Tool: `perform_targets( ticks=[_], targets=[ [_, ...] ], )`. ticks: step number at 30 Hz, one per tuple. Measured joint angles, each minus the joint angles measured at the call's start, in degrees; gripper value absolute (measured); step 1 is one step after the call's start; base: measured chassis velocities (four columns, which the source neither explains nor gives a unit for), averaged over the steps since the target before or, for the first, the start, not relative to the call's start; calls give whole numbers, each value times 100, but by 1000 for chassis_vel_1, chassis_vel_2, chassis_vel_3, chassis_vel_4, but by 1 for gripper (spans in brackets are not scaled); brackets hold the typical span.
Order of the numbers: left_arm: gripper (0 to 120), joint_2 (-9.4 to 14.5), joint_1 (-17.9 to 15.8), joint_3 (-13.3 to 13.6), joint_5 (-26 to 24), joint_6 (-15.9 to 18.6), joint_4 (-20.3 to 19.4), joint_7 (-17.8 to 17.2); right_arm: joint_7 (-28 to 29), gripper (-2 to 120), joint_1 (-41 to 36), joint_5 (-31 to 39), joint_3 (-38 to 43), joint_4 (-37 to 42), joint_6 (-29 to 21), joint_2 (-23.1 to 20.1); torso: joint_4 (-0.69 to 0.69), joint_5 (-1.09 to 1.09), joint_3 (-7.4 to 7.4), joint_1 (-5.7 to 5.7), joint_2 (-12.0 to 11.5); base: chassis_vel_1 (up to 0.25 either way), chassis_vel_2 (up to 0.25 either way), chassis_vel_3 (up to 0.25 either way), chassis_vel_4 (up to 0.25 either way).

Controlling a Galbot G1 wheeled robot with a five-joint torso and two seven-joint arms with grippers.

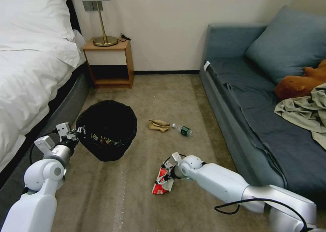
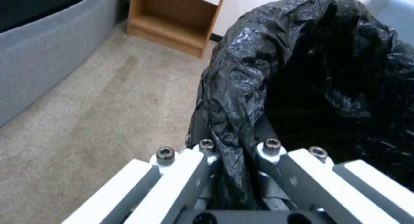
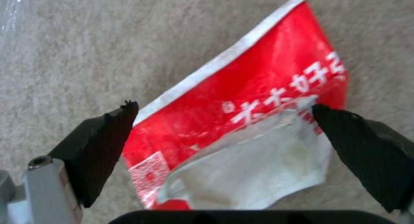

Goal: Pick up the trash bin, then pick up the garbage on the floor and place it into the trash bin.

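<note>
Carpet, tan and faintly striped, runs as a lane between the bed on the left and the blue sofa on the right, with a nightstand at the far wall. Near the bed, the left gripper is clamped on the rim of the trash bin, pinching a fold of its black liner between the fingers, which keeps the mouth open and tilted toward the middle of the lane; something printed already lies inside. Near the sofa side, the right gripper is lowered over the red snack wrapper lying flat on the carpet, jaws spread wide with one black pad at each edge of the wrapper, not yet pressing it. Judging by this, the grasp is about to be made. Farther off, mid-lane, lie the crumpled tan paper bag and, just beside it, the clear plastic bottle. Bare carpet separates wrapper and bin, so the carry across looks unobstructed; the sofa's edge is close behind the right arm.
</note>
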Motion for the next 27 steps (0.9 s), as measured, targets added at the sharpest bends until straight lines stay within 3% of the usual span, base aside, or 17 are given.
perform_targets(
  ticks=[7,11,18,27],
  targets=[
    [3,19,44,-12,25,-74,58,122,-354,100,16,-338,147,-203,145,-33,0,2,0,0,0,0,0,0,0],
    [3,14,54,-5,27,-103,59,157,-500,100,327,-394,146,-13,246,-538,-2,-1,0,0,1,0,0,0,0],
    [3,-13,55,42,45,-105,78,163,-682,100,51,-718,382,-242,396,-441,0,2,0,0,1,0,0,0,0],
    [3,-3,93,33,98,-123,139,219,-664,100,12,-631,395,-109,387,-412,0,2,0,0,1,0,0,0,0]
  ],
)
